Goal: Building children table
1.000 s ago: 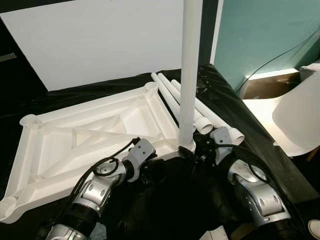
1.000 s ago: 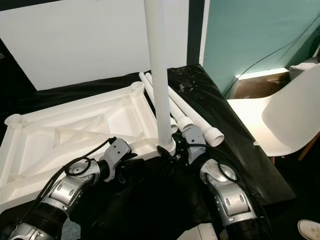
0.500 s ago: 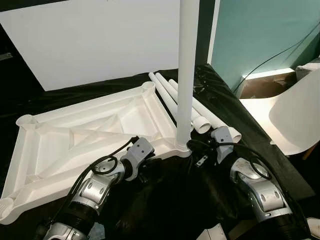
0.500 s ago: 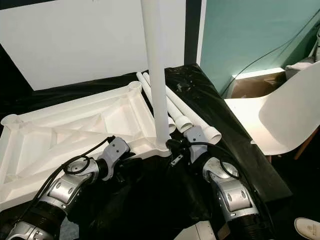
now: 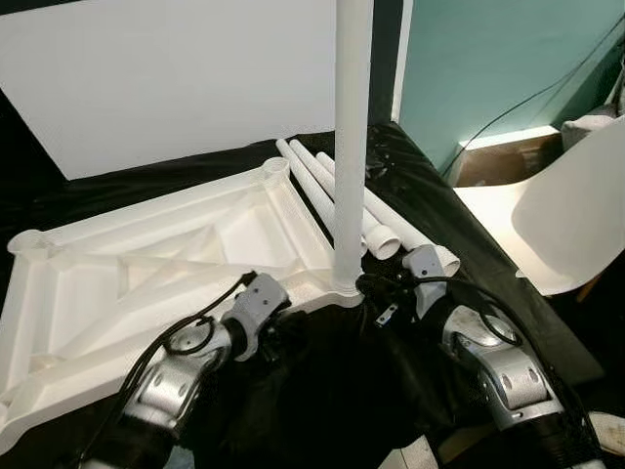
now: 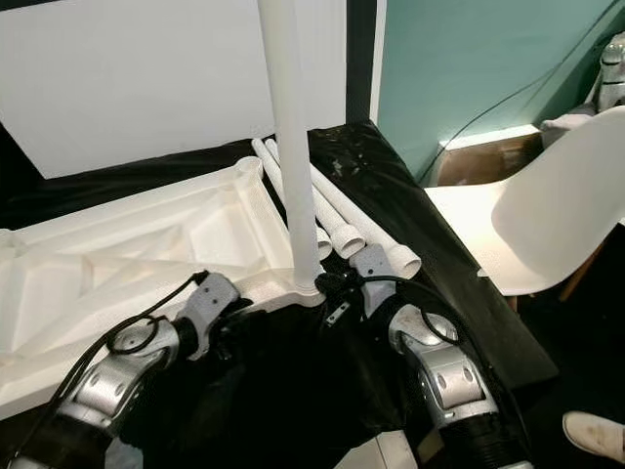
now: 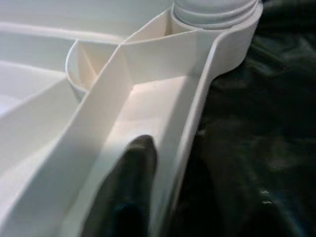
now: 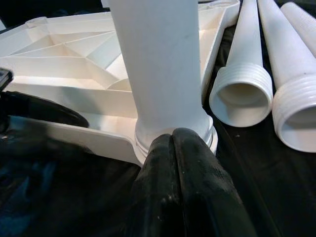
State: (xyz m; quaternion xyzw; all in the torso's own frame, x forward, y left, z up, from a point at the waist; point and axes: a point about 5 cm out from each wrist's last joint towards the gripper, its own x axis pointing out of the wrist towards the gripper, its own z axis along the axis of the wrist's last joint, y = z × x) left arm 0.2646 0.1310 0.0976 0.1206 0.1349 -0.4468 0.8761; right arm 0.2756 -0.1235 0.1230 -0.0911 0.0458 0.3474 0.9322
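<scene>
White tabletop (image 5: 166, 264): one upright leg (image 5: 352, 147), apparently three loose legs (image 5: 376, 220).

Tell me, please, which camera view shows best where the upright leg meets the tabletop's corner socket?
The right wrist view: the upright leg enters the corner socket close up, behind the shut right gripper. Both eye views show the joint small; the left wrist view shows its rim.

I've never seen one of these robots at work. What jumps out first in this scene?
A tall white table leg stands upright in the near corner socket of an upside-down white tabletop on black sheeting. Three more loose legs lie side by side just beyond it. The robot's right hand rests, fingers together, against the base of the standing leg, while the left hand braces the tabletop's rim.
</scene>
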